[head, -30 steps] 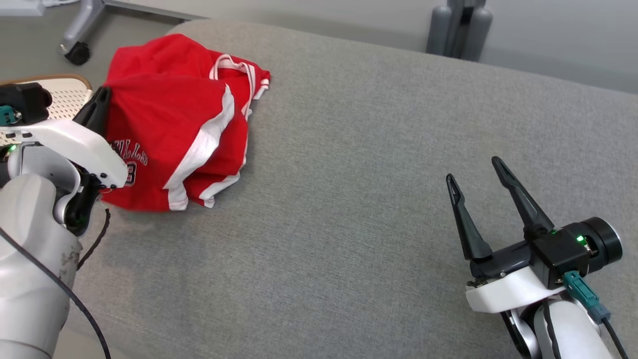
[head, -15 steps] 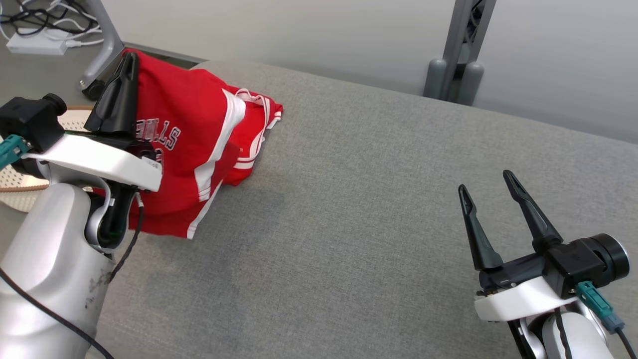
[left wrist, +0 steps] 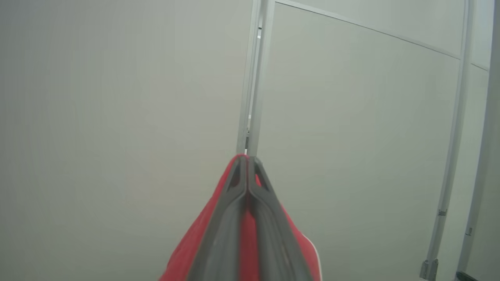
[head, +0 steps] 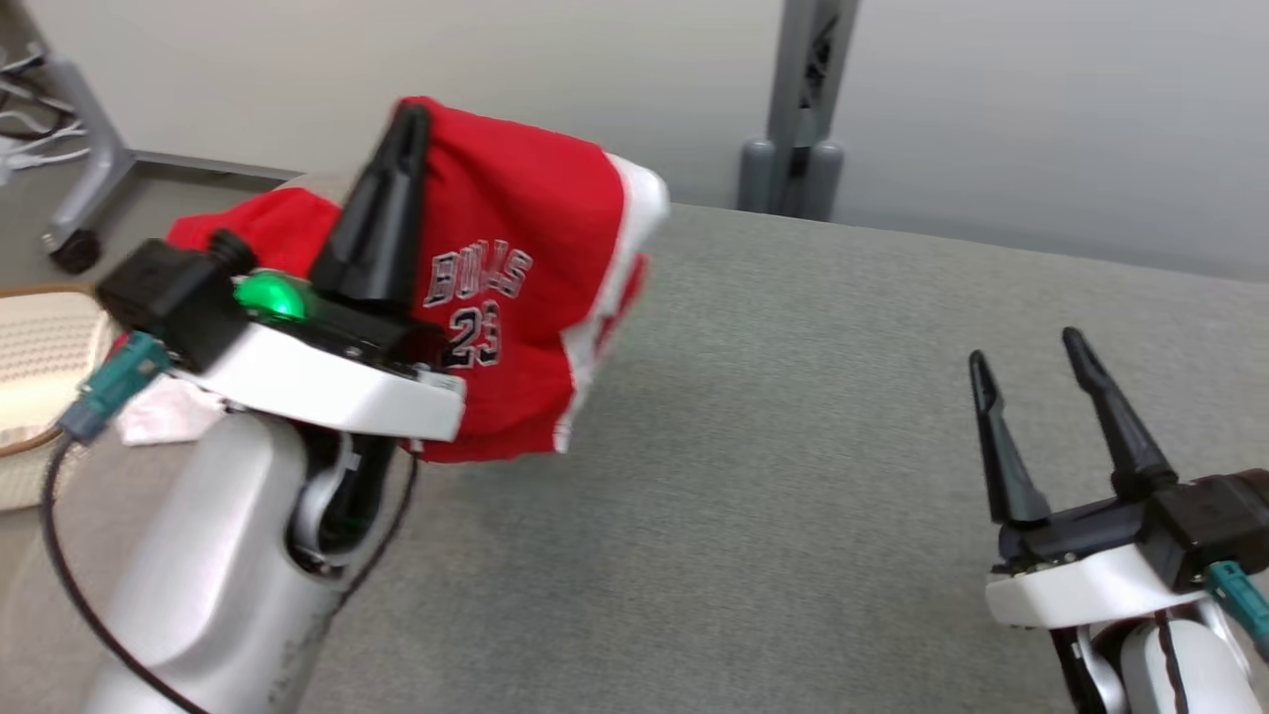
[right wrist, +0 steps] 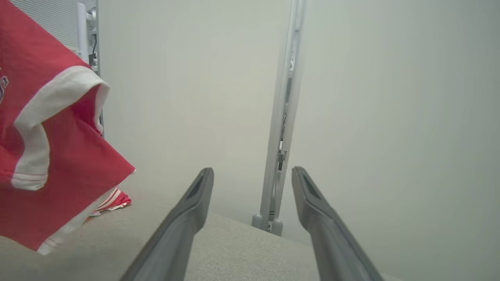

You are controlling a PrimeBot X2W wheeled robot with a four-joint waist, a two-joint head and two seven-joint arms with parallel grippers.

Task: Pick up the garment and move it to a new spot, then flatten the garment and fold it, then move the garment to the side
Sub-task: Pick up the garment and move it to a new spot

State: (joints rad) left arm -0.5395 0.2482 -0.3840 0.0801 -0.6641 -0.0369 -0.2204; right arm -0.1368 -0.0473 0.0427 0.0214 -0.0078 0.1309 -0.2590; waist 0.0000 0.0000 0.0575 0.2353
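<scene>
The garment (head: 540, 268) is a red jersey with white trim and "BULLS 23" printed on it. It hangs in the air above the left part of the grey couch surface (head: 793, 416), pinched at its top by my left gripper (head: 411, 111), which is shut on the cloth. In the left wrist view the closed fingers (left wrist: 247, 183) point up with red garment (left wrist: 187, 249) draped on both sides. The right wrist view has the hanging garment (right wrist: 47, 156) at its left, its lower end trailing near the couch. My right gripper (head: 1026, 352) stands open at the lower right, nothing between its fingers (right wrist: 195, 203).
A pale woven basket (head: 40, 377) sits at the far left beside the couch. A grey partition post (head: 793, 109) stands behind the couch against the wall. A chair base with a caster (head: 74, 248) is at the back left.
My left gripper has lifted the garment off the couch and carried it up and to the right. The head camera has also tilted upward. The right gripper has stayed open.
</scene>
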